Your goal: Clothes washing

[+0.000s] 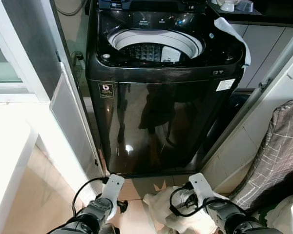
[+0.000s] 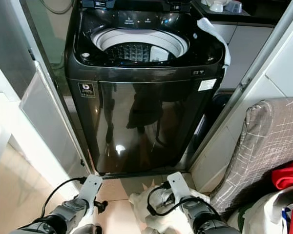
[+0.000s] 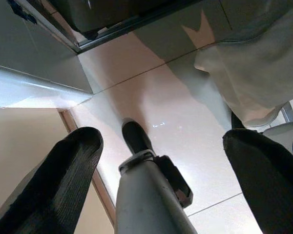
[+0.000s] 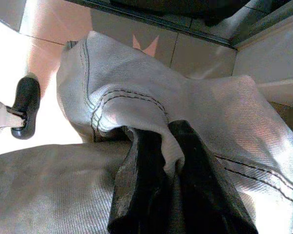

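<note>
A black top-loading washing machine [image 1: 161, 122] stands in front of me with its lid up and its drum [image 1: 154, 48] uncovered. A white cloth [image 1: 232, 34] hangs over its back right corner. Low at my right side, an off-white stitched garment [image 4: 136, 87] hangs bunched just above the floor tiles, also seen from my head [image 1: 161, 204]. My right gripper [image 4: 162, 134] is shut on a fold of it. My left gripper [image 3: 161, 141] is open, its fingers [image 3: 73, 161] spread wide above the bare tiles to the left of the garment.
A sliding door frame [image 1: 68, 112] stands close on the left of the machine, and a white wall panel [image 1: 283, 87] on the right. A grey checked fabric [image 1: 278, 151] with red cloth [image 2: 288, 175] lies at my right. My own foot [image 3: 136, 139] is below the left gripper.
</note>
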